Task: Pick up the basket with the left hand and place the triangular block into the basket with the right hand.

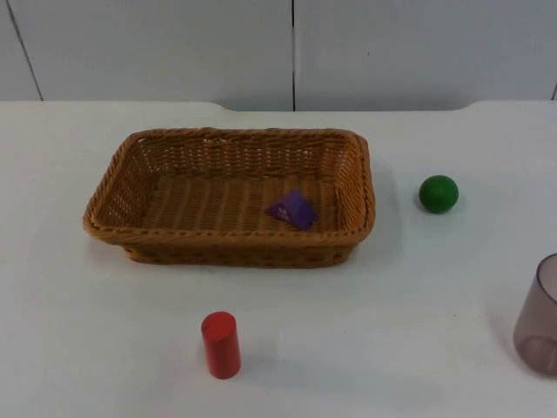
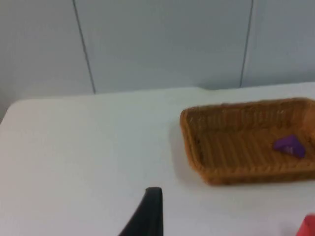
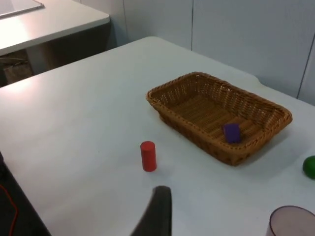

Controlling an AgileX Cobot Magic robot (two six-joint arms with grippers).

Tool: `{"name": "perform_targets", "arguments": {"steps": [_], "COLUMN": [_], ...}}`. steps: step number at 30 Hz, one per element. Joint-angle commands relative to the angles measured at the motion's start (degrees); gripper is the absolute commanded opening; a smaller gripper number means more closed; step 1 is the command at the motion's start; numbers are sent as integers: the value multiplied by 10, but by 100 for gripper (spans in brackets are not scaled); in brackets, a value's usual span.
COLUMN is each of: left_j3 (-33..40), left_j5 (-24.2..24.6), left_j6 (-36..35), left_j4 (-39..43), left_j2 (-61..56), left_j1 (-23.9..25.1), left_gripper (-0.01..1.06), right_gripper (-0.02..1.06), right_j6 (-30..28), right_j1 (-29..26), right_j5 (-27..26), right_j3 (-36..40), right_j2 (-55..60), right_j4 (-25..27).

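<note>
- Two arms are in motion off the surface (image 1: 70, 348); I judge both are pulled back, since each wrist camera looks over the scene from well away.
- Left end effector (image 2: 147, 216): one black fingertip shows, well apart from the basket (image 1: 231, 196). Whether it is released or clenched, I cannot tell.
- Right end effector (image 3: 157, 214): again one fingertip shows, near the red cylinder (image 1: 221, 345) and apart from the basket. Its state cannot be told either.
- Basket: it rests flat on the surface near the middle, with nothing holding it, so the lift named in the task is not in force now.
- Triangular block (image 1: 292, 209): the purple piece lies on the basket floor, toward the basket's right end and close to its near wall. It touches no end effector.
- Judgement: with the block inside and the basket set down, the task looks finished or nearly so, and the arms keep clear to leave it undisturbed.
- Other things: the red cylinder stands upright in front of the basket; a green ball (image 1: 438, 193) sits to the basket's right; a tinted cup (image 1: 540, 318) stands at the right edge. All three are apart from the basket and take no part in the task.
- Risk: the ball could roll if the surface is bumped.
</note>
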Motion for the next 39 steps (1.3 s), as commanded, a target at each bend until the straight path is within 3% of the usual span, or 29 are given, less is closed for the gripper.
{"name": "perform_targets", "arguments": {"steps": [1, 8, 20, 39], "left_j3": [14, 28, 44, 44], "left_j5": [44, 62, 54, 54], "left_j6": [-26, -41, -69, -84], "left_j4": [22, 67, 111, 111], "left_j2": [-3, -3, -3, -3], "left_j1": [-5, -5, -5, -5], "left_gripper": [90, 90, 90, 90], "right_gripper": [78, 78, 78, 78], "right_j6": [7, 10, 18, 18], "right_j1": [-2, -2, -2, -2], "right_j5": [23, 54, 55, 55], "right_j3": [1, 21, 58, 58], "right_j2": [-6, -6, -6, -6], "right_j4": [2, 2, -1, 1]}}
